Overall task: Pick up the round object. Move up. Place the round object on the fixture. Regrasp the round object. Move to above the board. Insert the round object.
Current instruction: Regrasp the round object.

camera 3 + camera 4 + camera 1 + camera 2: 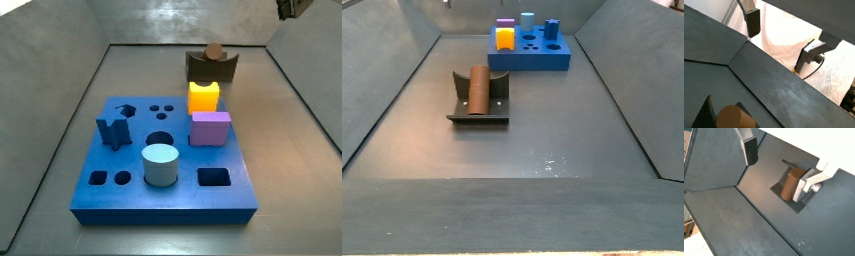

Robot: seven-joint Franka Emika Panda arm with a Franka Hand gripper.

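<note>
The round object, a reddish-brown cylinder (477, 88), lies in the notch of the dark fixture (476, 114) on the grey floor. Both side views show it there, peg (213, 50) on fixture (211, 70), behind the blue board (163, 150) in one and in front of it in the other. My gripper (777, 168) hangs open above this spot with nothing between its fingers. In a wrist view the peg (791, 184) shows beside one silver finger (808, 184), apart from it. In a wrist view the peg's end (735, 118) sits far from the gripper (779, 41). In a side view only a bit of the arm shows, high up.
The board (529, 52) carries a yellow peg (202, 96), a purple block (210, 128), a pale teal cylinder (160, 163) and a dark blue piece (112, 130), with several holes unfilled. Sloping grey walls (396, 90) ring the floor.
</note>
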